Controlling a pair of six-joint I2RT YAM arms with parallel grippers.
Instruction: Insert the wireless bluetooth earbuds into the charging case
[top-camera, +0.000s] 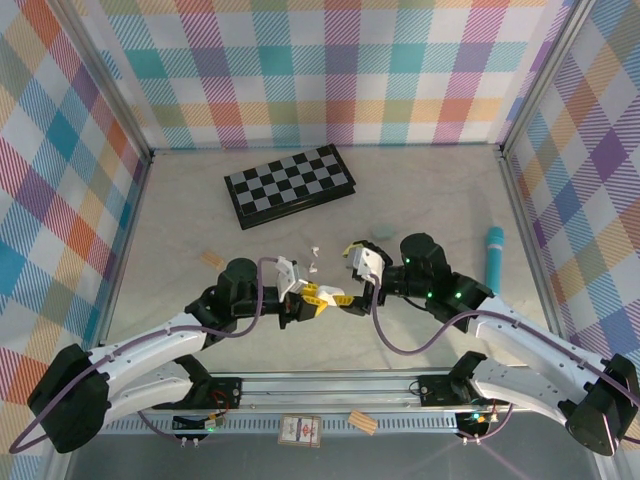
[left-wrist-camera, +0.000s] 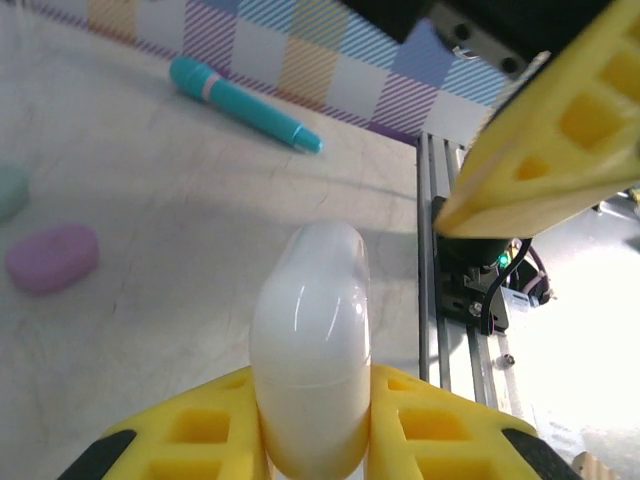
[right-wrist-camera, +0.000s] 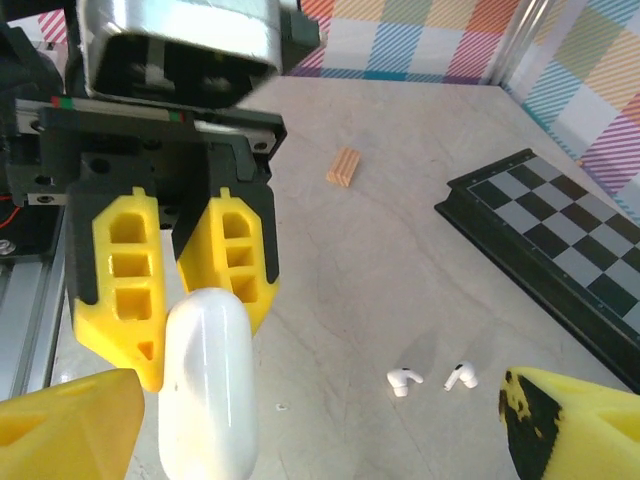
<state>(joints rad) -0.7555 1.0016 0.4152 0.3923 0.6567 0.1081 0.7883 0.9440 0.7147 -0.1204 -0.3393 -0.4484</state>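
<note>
The left gripper (right-wrist-camera: 190, 330) is clenched on the white charging case (right-wrist-camera: 207, 400). The right gripper (right-wrist-camera: 310, 435) is spread wide beside it. Two white earbuds (right-wrist-camera: 401, 380) lie loose on the worktop (right-wrist-camera: 380, 260), near the chessboard (right-wrist-camera: 560, 230).

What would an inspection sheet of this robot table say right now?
Surface: pale table, stone-look top.
Job's things: two white earbuds lying loose; white case held up.
Clutter: lilac oval object, chessboard, teal pen-like stick, wooden block.
Grippers: left gripper shut on the white case; right gripper open.
Cables: purple cable along each arm.
Surroundings: plaid walls.
</note>
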